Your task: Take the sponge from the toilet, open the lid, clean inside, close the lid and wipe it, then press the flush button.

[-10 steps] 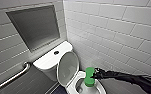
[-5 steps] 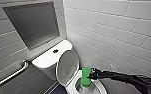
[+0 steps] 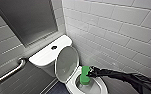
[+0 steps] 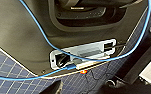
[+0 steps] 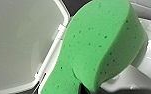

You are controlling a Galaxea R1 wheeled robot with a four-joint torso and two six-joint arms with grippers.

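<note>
The white toilet (image 3: 101,86) stands in the corner with its lid (image 3: 67,62) raised against the tank (image 3: 44,56). In the middle of the tank top sits the small dark flush button (image 3: 54,47). My right arm reaches in from the right, and my right gripper (image 3: 89,73) is shut on the middle of the bright green sponge (image 3: 84,75). The sponge hangs on edge down into the bowl, close to the lid's hinge side. In the right wrist view the sponge (image 5: 98,47) looms large, with the lid's inner face (image 5: 21,37) beside it.
White tiled walls (image 3: 116,30) close in at the back and right. A metal grab bar (image 3: 8,72) runs along the left wall under a grey recessed panel (image 3: 26,20). The left wrist view shows the robot's dark base, a blue cable (image 4: 66,50) and dark tiled floor (image 4: 6,65).
The sponge and my right gripper have shifted slightly toward the lid and a little lower into the bowl.
</note>
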